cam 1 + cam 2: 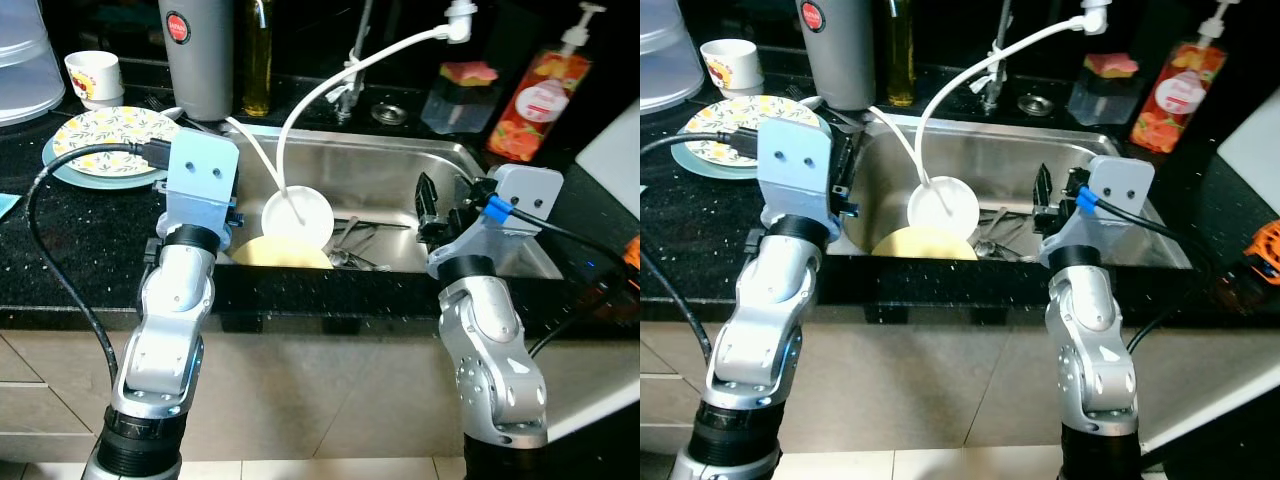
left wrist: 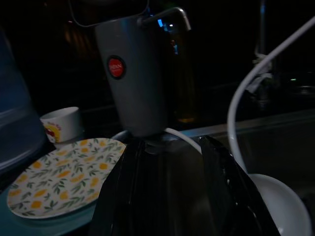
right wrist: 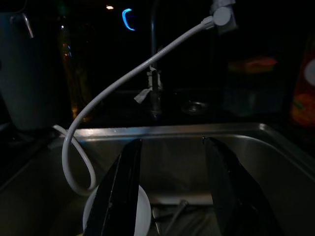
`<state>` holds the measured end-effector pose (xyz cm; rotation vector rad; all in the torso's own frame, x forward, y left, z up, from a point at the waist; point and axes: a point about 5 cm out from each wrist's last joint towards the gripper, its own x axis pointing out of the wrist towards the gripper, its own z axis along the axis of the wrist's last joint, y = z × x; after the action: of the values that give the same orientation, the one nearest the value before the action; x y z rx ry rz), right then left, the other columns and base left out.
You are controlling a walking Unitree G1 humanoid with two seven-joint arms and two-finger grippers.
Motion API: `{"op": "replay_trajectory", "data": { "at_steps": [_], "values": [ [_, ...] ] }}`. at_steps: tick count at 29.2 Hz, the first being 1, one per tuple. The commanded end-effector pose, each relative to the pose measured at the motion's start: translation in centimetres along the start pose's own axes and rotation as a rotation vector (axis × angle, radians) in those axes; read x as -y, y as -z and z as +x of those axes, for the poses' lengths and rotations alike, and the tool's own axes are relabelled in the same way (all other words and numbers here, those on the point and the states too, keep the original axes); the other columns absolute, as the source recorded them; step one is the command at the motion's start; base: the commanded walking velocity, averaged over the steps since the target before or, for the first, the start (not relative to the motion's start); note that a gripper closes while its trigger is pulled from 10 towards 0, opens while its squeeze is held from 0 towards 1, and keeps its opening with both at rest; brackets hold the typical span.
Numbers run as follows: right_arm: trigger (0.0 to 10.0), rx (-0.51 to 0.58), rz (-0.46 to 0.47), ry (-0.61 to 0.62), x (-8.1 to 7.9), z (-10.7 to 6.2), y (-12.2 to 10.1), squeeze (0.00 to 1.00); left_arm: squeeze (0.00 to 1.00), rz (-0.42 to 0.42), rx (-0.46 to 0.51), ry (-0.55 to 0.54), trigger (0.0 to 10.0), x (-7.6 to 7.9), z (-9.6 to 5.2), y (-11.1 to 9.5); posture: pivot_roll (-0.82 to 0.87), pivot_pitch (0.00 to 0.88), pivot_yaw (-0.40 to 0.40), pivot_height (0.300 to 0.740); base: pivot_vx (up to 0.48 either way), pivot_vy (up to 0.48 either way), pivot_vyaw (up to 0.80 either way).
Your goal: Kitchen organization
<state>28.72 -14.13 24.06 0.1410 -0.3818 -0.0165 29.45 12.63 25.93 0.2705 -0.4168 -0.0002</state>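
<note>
While both arms reach over the counter edge, the steel sink (image 1: 400, 165) holds a white bowl (image 1: 297, 213), a yellow plate (image 1: 282, 253) and cutlery (image 1: 352, 243). The right gripper (image 3: 172, 189) is held level above the sink, fingers spread wide; the left gripper (image 2: 174, 189), also parted, sits at the sink's left rim beside a floral plate (image 1: 108, 137).

From head height both eye views look down onto the stainless steel sink (image 1: 400, 170). Each wrist view looks low and close across it toward the dark back wall, sharing the curved white hose (image 3: 123, 83).
</note>
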Motion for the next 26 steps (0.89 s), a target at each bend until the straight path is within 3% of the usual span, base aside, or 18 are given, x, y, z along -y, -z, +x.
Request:
{"op": "replay_trajectory", "data": {
  "at_steps": [1, 8, 10, 12, 16, 20, 26],
  "values": [
    [10.0, -0.002, -0.012, 0.018, 0.5, 0.0, 0.1, 0.0, 0.0, 0.004, 0.032, 0.005, 10.0, 0.3, -0.1, -0.5, 0.21, 0.038, -0.081, 0.74, 0.0, 0.0, 0.0],
    [10.0, -0.002, -0.011, 0.018, 0.6, 0.0, 0.1, 0.0, 0.0, 0.015, 0.014, -0.001, 10.0, 0.3, 0.0, -0.5, 0.21, 0.041, -0.083, 0.74, 0.0, 0.0, 0.0],
    [10.0, -0.001, -0.011, 0.016, 0.5, 0.0, 0.1, 0.0, 0.0, 0.026, -0.03, -0.007, 10.0, 0.2, 0.2, -0.1, 0.21, 0.041, -0.083, 0.74, 0.0, 0.0, 0.0],
    [10.0, 0.0, -0.011, 0.013, 0.5, 0.0, 0.0, 0.0, 0.0, 0.096, -0.115, -0.015, 10.0, -0.1, 0.4, 0.4, 0.22, 0.044, -0.084, 0.74, 0.0, 0.0, 0.0],
    [10.0, 0.004, -0.013, -0.012, 0.2, 0.1, -0.1, 0.0, 0.0, 0.188, -0.269, -0.149, 10.0, -2.3, 0.9, 1.3, 0.22, 0.045, -0.083, 0.74, 0.0, 0.0, 0.0],
    [10.0, 0.009, -0.015, -0.047, -0.1, 0.3, -0.3, 0.0, 0.0, 0.215, -0.314, -0.188, 10.0, -3.2, 1.4, 1.6, 0.23, 0.045, -0.082, 0.74, 0.0, 0.0, 0.0],
    [10.0, 0.012, -0.022, -0.058, -0.4, 0.4, -0.4, 0.0, 0.0, 0.204, -0.324, -0.158, 10.0, -2.7, 1.3, 2.1, 0.23, 0.046, -0.08, 0.74, 0.0, 0.0, 0.0]
  ]
}}
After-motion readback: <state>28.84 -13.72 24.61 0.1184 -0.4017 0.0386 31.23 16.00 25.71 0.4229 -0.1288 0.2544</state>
